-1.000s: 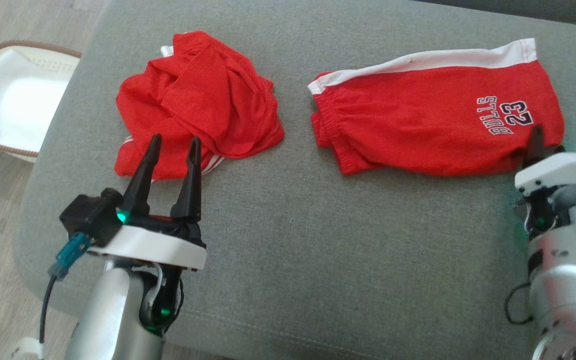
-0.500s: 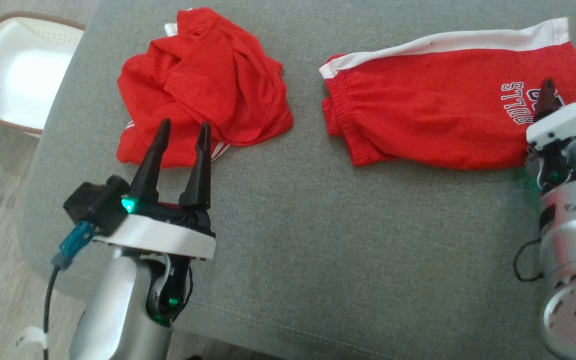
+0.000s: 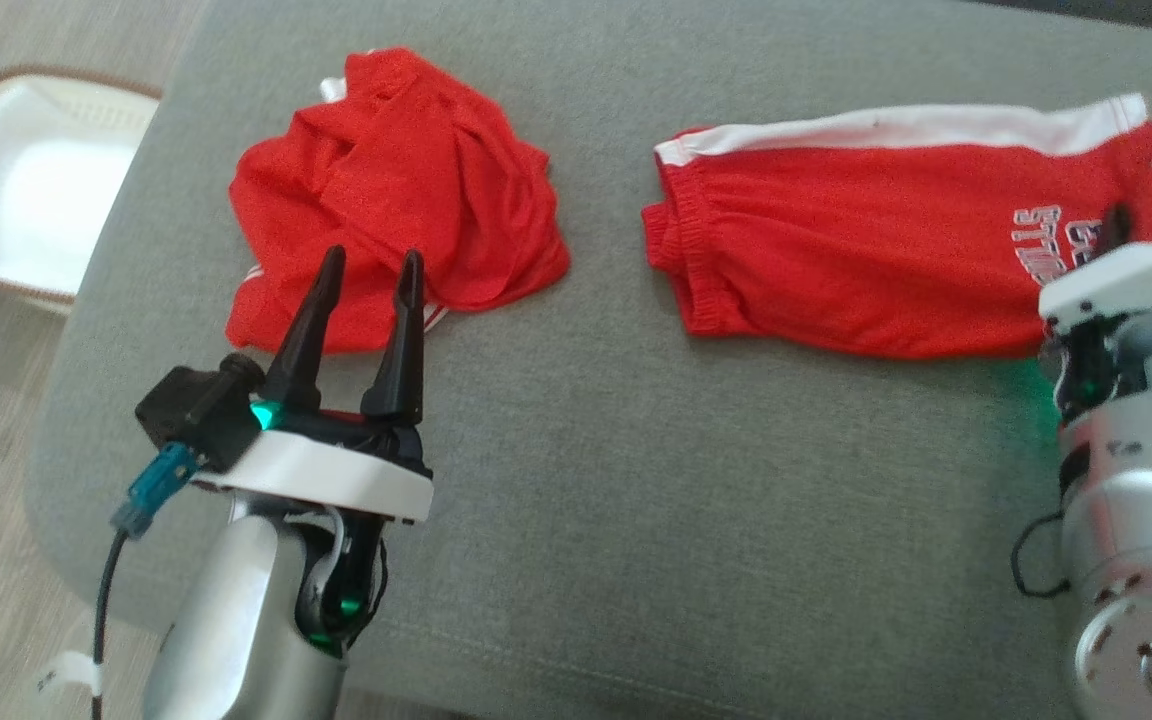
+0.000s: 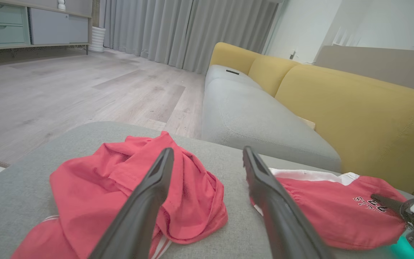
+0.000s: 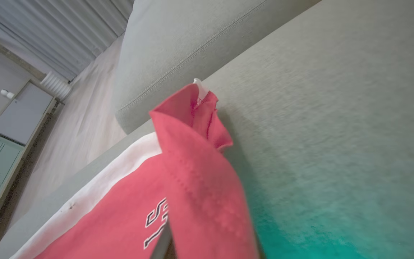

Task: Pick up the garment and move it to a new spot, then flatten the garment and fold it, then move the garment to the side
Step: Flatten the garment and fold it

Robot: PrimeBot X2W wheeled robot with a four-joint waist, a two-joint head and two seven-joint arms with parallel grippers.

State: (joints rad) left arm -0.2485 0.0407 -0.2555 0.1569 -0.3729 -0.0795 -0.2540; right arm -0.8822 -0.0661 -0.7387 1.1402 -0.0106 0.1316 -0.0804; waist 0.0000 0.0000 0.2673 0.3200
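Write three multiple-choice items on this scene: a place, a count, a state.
1. The white basket sits: A) on the sofa B) on the floor left of the grey cushion C) on a shelf
2. Red garments on the cushion: A) three B) one C) two
3. The right gripper is: A) shut on the lettered shorts B) open C) shut on the basket
1B: flooring lies beneath it. 2C: crumpled heap plus shorts. 3A: its fingers pinch the shorts' hem.

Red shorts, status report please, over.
Left gripper open, hovering above cushion. Right gripper shut on shorts at leg end, fabric bunched up. Crumpled red garment lies apart, to the left.
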